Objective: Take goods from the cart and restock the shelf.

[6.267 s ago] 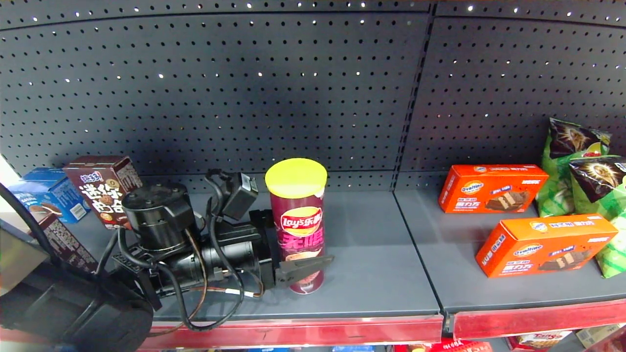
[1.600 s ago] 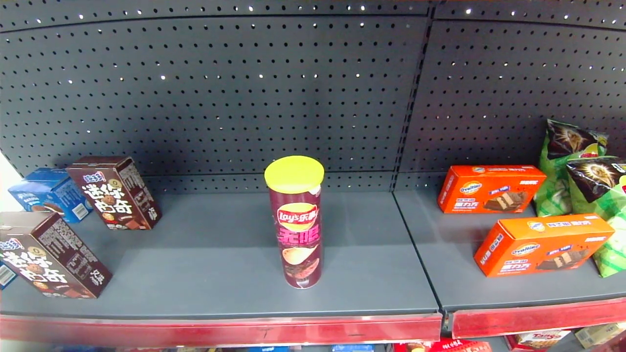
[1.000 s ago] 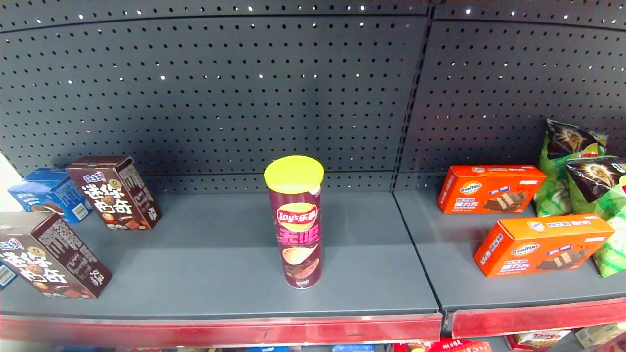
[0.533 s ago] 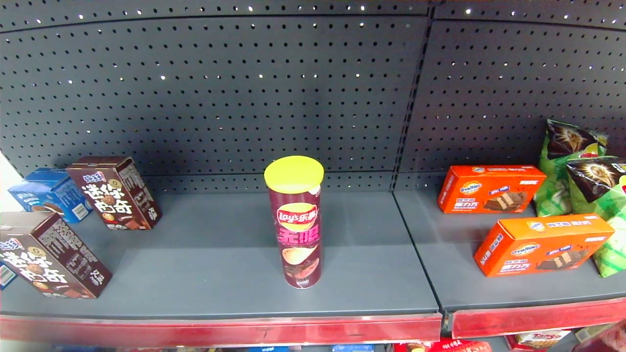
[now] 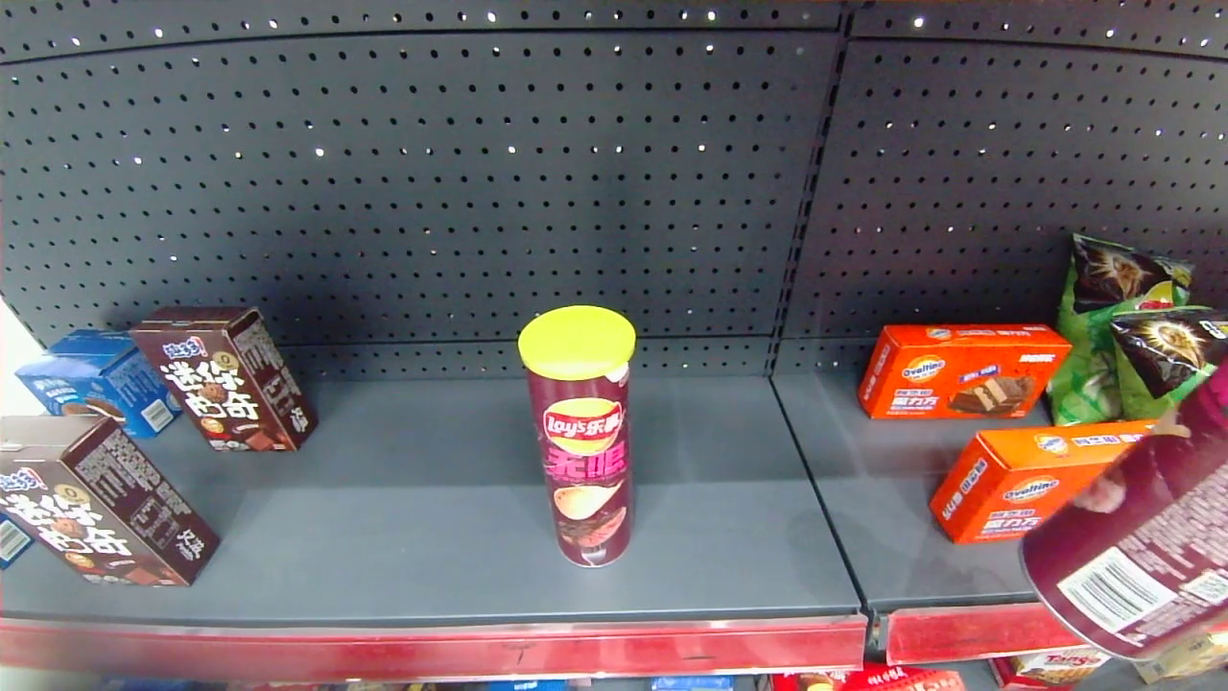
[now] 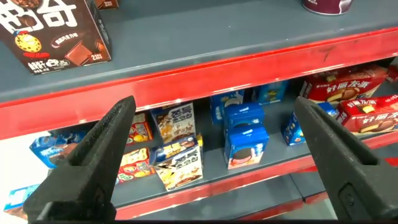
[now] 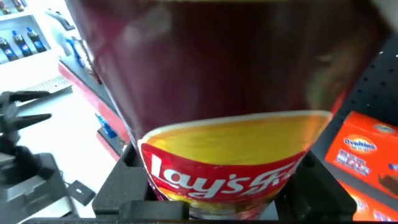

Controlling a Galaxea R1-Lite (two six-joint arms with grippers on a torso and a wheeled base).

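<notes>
Right gripper (image 7: 214, 208) is clamped on a tilted can (image 5: 1142, 537) of chips, its black fingers pressed against both sides of the maroon body. In the head view that can sits at the lower right of the frame, barcode end foremost, in front of the nearer orange box (image 5: 1022, 475). The left gripper (image 6: 214, 165) has its fingers spread wide apart and faces the red front edge (image 6: 205, 71) of the shelf. A second can (image 5: 580, 437) with a yellow lid stands upright at centre frame on the grey shelf (image 5: 413, 537). Two brown boxes (image 5: 225, 379) lie at the left, and green bags (image 5: 1118, 326) at the far right.
</notes>
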